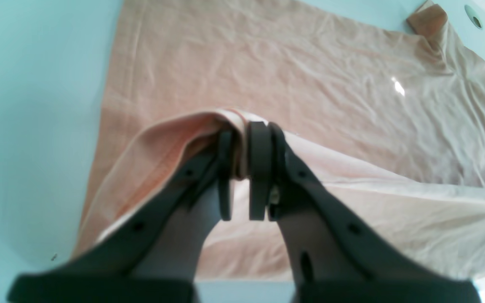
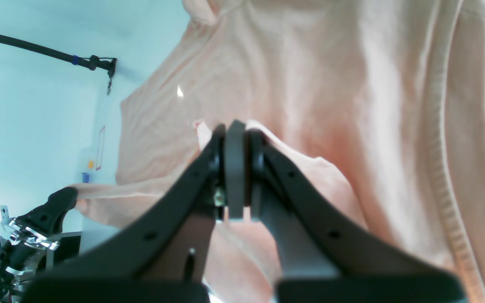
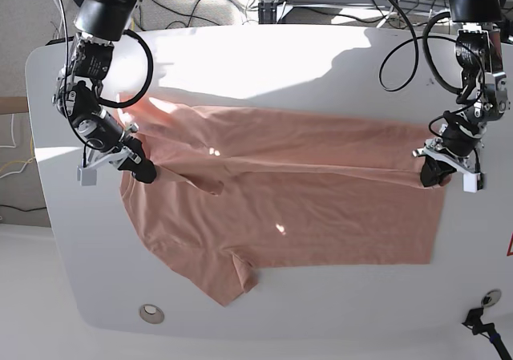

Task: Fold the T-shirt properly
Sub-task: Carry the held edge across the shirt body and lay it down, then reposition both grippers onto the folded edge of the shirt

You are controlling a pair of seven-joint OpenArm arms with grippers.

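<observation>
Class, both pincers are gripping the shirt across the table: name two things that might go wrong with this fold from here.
1. The left pincer pinches only a small bunch of the shirt hem; it may slip out.
2. The right pincer holds near the collar, and a sleeve lies crumpled, so the fold may end up skewed.

A white table (image 3: 240,63) with rounded corners fills the floor of the scene, bright sunlight splashed across its far half. There's a round metal grommet (image 3: 151,313) set into the near edge, and a second one (image 3: 490,297) over at the near right corner. Behind the far edge, a tangle of black cables (image 3: 192,7) and metal framing. From the right wrist view, a thin black boom (image 2: 44,52) with a blue band reaches across the pale wall
</observation>
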